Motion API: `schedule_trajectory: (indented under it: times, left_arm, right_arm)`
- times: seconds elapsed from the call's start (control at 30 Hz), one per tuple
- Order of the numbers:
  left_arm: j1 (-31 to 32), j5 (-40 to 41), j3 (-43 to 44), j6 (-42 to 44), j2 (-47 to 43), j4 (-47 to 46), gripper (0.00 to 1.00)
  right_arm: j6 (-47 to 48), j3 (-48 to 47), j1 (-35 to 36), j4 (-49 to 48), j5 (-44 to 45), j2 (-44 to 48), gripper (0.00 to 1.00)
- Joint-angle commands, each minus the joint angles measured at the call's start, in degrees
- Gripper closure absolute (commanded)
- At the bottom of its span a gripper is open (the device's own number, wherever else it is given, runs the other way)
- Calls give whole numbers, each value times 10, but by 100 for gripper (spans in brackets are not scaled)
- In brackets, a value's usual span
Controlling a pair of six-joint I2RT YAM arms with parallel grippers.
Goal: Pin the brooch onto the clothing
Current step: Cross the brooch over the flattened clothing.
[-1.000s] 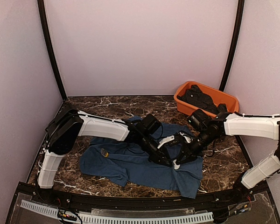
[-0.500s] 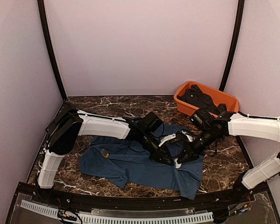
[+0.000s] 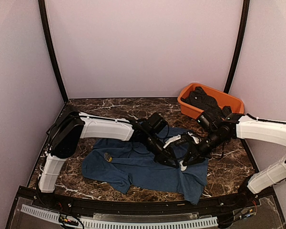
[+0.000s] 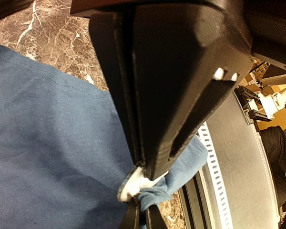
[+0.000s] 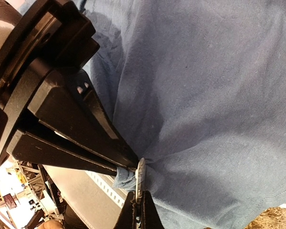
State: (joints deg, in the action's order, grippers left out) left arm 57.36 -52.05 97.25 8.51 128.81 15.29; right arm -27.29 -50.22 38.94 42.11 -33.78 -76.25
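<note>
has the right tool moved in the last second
Yes, slightly: the right tool, shut on the clothing, has drifted right, toward the orange tub.

A dark marble worktop (image 3: 109, 107) with white veins is seen. A blue T-shirt (image 3: 133, 167) is spread on its middle part, wrinkled, and its near right corner is laid close to the front edge. An orange tub (image 3: 185, 105) is placed in the far right corner, just behind the T-shirt, and dark clothes (image 3: 202, 101) are piled in it.
</note>
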Motion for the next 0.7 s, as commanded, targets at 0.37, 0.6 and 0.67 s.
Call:
schedule_trajectory:
  times: [0.37, 0.6, 0.67]
  left_arm:
    - [-17, -21, -34, -15, -21, -109, 60]
    - [-26, -22, -38, -15, -21, -126, 60]
    - [-27, -20, -38, -10, -21, -124, 61]
  right_arm:
    - [13, -2, -16, -78, -119, 25, 100]
    - [18, 0, -17, -83, -133, 24, 100]
    - [19, -1, -17, -83, -135, 23, 100]
